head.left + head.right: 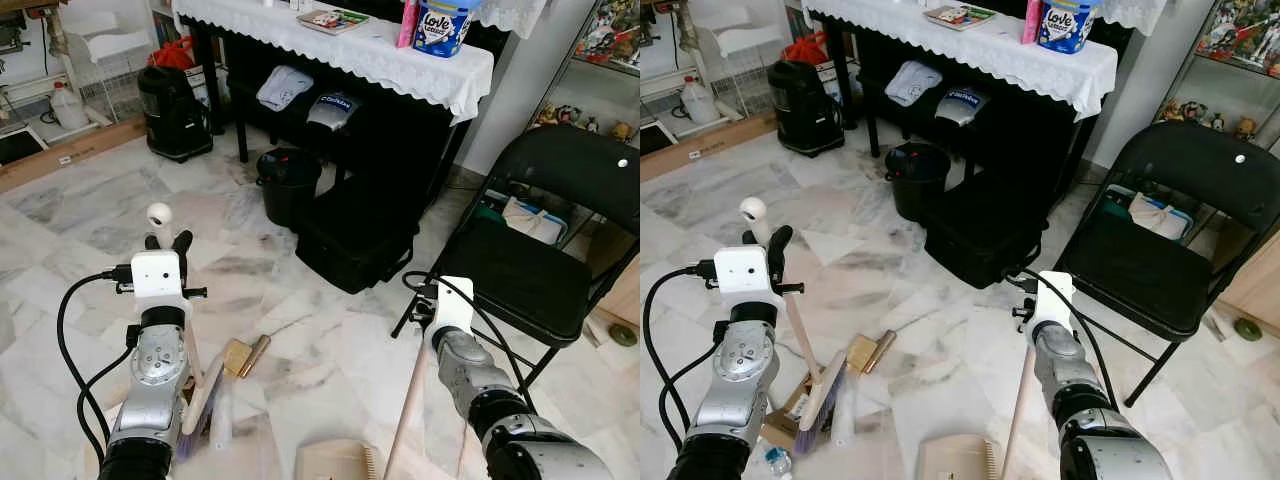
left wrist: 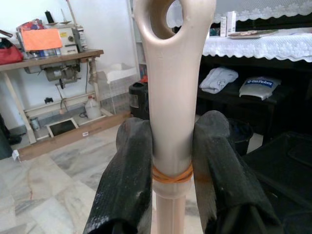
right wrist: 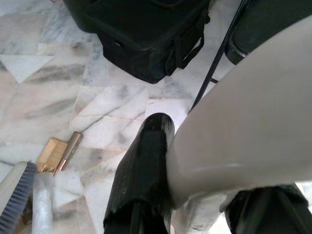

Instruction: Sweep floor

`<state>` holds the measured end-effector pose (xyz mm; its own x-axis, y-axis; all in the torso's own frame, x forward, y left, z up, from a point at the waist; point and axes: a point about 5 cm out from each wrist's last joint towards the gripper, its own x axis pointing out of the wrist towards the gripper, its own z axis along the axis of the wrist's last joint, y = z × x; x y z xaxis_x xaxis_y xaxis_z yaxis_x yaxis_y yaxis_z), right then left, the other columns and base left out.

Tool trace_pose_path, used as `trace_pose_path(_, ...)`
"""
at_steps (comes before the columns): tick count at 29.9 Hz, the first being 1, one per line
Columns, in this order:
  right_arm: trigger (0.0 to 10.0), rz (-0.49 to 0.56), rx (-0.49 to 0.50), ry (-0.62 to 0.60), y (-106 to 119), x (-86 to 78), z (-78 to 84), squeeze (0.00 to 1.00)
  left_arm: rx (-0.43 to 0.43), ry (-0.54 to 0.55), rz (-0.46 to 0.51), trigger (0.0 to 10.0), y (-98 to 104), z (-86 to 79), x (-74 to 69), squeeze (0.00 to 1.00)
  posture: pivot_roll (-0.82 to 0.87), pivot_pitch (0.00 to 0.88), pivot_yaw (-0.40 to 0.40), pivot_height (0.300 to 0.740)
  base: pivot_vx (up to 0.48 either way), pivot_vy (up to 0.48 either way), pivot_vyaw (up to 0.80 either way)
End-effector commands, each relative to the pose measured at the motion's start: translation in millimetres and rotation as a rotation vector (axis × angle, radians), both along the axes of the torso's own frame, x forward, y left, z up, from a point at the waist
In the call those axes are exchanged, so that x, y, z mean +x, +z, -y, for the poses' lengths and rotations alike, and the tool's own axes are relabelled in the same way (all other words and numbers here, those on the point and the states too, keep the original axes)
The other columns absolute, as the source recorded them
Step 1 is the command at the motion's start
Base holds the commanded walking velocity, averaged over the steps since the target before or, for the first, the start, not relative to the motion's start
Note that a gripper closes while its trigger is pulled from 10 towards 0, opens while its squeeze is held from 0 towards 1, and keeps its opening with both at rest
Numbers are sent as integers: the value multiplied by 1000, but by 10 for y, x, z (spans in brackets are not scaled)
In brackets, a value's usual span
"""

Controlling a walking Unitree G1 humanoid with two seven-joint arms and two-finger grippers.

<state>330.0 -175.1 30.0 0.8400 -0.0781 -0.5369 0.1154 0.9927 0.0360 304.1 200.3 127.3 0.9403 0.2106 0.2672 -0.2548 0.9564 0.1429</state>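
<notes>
A cream plastic broom [image 1: 800, 345] with purple bristles stands on the marble floor [image 1: 90, 215], its head beside a tan dustpan [image 1: 958, 459]. The left gripper [image 2: 173, 161] clenches its stiff, light, likely slippery handle below the hanging hole. The right gripper [image 3: 195, 195] clasps the dustpan's pale handle [image 1: 1018, 410]. The head views show gold litter [image 1: 245, 355] near the bristles.

**Both arms raised, both claws clamped**

The left arm reaches forward and up on the robot's left, its silver forearm rising to a white wrist block. The left claw [image 2: 173, 161] has its two black fingers [image 2: 127, 175] pressed against opposite sides of a pale broom handle [image 2: 171, 97]. The right arm angles forward on the right, and the right claw [image 3: 168, 161] grips a pale dustpan handle [image 3: 243, 122] against one finger [image 3: 144, 165].
</notes>
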Motion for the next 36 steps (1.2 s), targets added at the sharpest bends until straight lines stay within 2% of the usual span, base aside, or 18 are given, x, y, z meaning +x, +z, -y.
trace_pose_path(1,10000,-94,65,-3,-157,-117,-54,0,7,-21,29,10000,85,38,49,0,23,43,-80,740,0,0,0)
trace_pose_path(4,10000,-63,37,2,-117,-89,-45,0,7,-21,29,10000,85,41,50,0,21,44,-80,740,0,0,0)
trace_pose_path(7,10000,89,10,-24,60,21,-18,0,7,-20,31,10000,87,43,48,0,21,44,-80,740,0,0,0)
trace_pose_path(9,10000,148,-27,-23,134,59,-3,0,7,-19,34,10000,92,42,47,0,23,43,-79,740,0,0,0)
trace_pose_path(10,10000,217,-92,-12,222,96,15,0,7,-15,41,10000,102,39,44,0,23,43,-79,740,0,0,0)
trace_pose_path(15,10000,349,-132,-3,380,147,3,0,7,-12,47,10000,116,37,43,0,23,43,-79,740,0,0,0)
trace_pose_path(24,10000,396,-125,13,344,101,-31,0,8,-12,47,10000,113,38,41,0,25,36,-81,740,0,0,0)
trace_pose_path(36,10000,338,-149,45,157,-6,-70,0,10,-18,33,10000,103,34,47,0,37,29,-78,740,0,0,0)
